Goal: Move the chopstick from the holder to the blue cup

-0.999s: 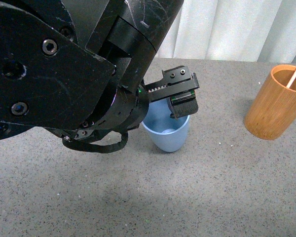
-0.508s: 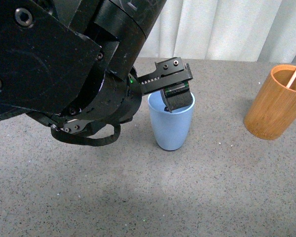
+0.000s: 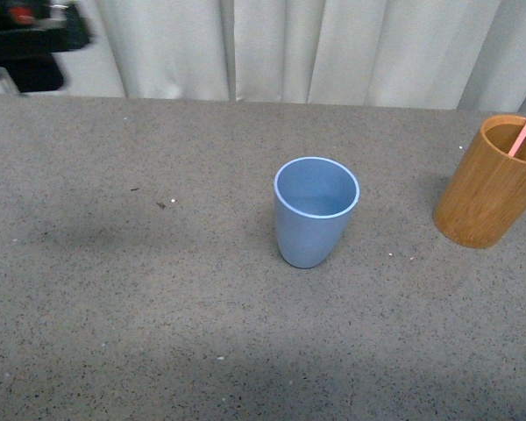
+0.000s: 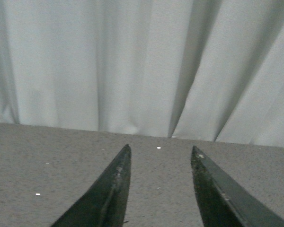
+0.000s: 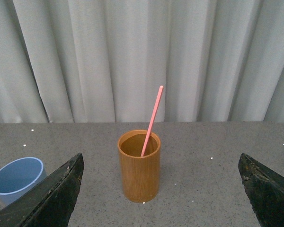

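The thin salmon-pink chopstick [image 5: 152,118] stands in the orange-brown bamboo holder [image 5: 139,177], directly ahead of your right gripper [image 5: 161,161], whose jaws are wide apart and empty. Its long axis is almost upright, with the upper end leaning slightly to the right. I advise you to take it on the free part above the rim and pull along this axis. The light blue plastic cup [image 5: 15,178] waits to the left of this gripper. Your left gripper [image 4: 161,147] is also apart.

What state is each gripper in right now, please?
Left gripper: open, holding nothing.
Right gripper: open wide, holding nothing.
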Robot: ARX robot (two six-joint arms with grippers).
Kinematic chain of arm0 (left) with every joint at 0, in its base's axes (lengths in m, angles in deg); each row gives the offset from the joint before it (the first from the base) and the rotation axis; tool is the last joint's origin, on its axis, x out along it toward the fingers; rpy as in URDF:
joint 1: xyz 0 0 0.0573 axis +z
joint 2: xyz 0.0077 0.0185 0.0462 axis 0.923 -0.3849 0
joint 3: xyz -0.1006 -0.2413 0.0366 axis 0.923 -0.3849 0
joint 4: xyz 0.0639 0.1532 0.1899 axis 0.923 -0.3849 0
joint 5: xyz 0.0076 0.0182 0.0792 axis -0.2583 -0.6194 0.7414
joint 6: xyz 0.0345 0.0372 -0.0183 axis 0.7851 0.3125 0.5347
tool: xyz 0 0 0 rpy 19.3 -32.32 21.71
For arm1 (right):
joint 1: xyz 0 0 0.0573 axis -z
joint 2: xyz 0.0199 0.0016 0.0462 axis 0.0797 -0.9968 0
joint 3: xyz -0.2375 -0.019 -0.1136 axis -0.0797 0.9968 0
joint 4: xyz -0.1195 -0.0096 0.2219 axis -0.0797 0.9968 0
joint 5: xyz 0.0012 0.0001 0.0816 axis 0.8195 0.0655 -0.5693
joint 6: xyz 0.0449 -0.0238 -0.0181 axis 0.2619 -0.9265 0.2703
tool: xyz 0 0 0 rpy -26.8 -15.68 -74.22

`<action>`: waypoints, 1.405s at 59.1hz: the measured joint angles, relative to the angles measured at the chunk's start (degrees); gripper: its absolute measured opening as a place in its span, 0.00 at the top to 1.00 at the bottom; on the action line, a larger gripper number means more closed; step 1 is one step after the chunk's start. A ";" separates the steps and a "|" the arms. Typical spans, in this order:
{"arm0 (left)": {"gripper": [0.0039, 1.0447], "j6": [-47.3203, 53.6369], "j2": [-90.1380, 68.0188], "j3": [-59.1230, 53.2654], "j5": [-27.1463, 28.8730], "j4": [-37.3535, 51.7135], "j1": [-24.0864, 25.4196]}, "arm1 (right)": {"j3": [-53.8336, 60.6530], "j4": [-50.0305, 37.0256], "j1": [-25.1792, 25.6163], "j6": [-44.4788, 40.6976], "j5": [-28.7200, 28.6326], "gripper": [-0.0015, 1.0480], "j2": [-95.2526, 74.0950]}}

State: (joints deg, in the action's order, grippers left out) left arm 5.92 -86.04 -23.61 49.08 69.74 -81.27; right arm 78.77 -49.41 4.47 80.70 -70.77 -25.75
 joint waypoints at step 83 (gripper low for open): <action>0.23 -24.83 72.74 -7.34 -46.05 -107.19 23.93 | -13.62 -36.87 6.62 1.70 15.04 0.09 -63.69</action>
State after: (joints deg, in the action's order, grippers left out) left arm -18.91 -13.30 -30.95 3.03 -37.45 -57.34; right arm 65.16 -86.28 11.10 82.40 -55.73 -89.44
